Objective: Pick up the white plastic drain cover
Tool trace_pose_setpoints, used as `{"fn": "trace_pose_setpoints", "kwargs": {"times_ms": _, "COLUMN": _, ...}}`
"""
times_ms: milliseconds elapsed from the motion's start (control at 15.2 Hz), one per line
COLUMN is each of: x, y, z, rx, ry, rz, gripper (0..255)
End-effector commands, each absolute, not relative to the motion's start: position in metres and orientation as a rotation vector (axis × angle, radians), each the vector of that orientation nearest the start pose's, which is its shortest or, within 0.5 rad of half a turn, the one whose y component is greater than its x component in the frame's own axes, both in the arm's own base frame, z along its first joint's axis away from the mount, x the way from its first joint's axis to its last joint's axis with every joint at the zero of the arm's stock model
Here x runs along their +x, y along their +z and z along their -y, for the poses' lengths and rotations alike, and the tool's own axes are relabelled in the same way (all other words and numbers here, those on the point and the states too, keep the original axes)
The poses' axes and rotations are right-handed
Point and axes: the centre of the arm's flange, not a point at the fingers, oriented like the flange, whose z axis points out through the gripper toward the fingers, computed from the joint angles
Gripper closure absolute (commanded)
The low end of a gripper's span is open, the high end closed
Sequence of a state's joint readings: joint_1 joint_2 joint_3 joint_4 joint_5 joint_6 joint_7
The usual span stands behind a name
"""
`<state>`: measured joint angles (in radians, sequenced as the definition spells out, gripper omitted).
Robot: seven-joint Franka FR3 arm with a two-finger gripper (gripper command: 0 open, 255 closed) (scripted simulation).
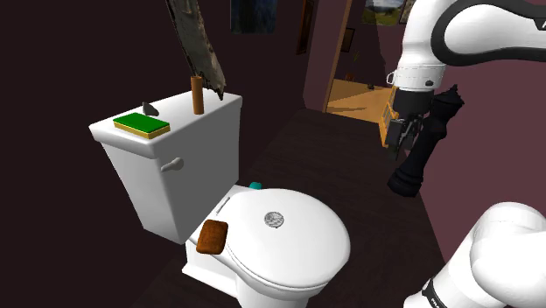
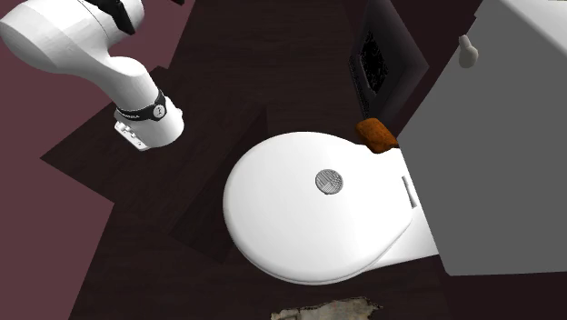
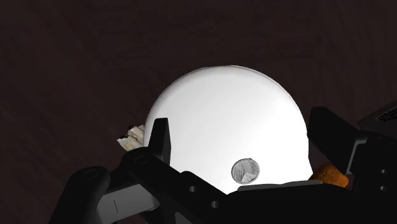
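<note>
On the closed white toilet lid (image 1: 302, 258), a small round grey drain cover (image 1: 274, 219) with a meshed face is lying flat. It is sitting near the lid's middle, a little toward the tank (image 1: 188, 162). I am holding my end effector (image 1: 409, 175) raised in the air, off to the shoulder view's right of the toilet and well apart from the cover. Its two black fingers (image 3: 159, 137) are standing wide apart and are gripping nothing. In the wrist view the cover is showing in the gap between them, well beyond their tips and touching neither. A brown block (image 1: 213, 236) is resting at the lid's rim on the hinge side, apart from the cover. On the tank's top a flat green pad (image 1: 141, 124) with a yellow underside is lying near one end, and a brown cylinder (image 1: 198, 94) is standing upright toward the other. In the second exterior view my white arm (image 2: 100, 59) is reaching in from the upper left, over the dark floor (image 2: 182, 273).
</note>
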<state>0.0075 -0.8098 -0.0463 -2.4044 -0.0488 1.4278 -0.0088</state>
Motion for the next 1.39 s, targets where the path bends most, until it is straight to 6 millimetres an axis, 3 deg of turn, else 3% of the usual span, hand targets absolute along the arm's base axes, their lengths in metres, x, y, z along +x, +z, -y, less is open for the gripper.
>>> {"fn": "trace_pose_setpoints", "kwargs": {"times_ms": 0, "x": 0.283, "y": 0.564, "z": 0.02, "rx": -3.143, "ry": 0.264, "rz": -0.025, "gripper": 0}}
{"fn": "trace_pose_setpoints", "kwargs": {"times_ms": 1320, "x": 0.398, "y": 0.349, "z": -0.057, "rx": -3.123, "ry": 0.127, "rz": -0.384, "gripper": 0}}
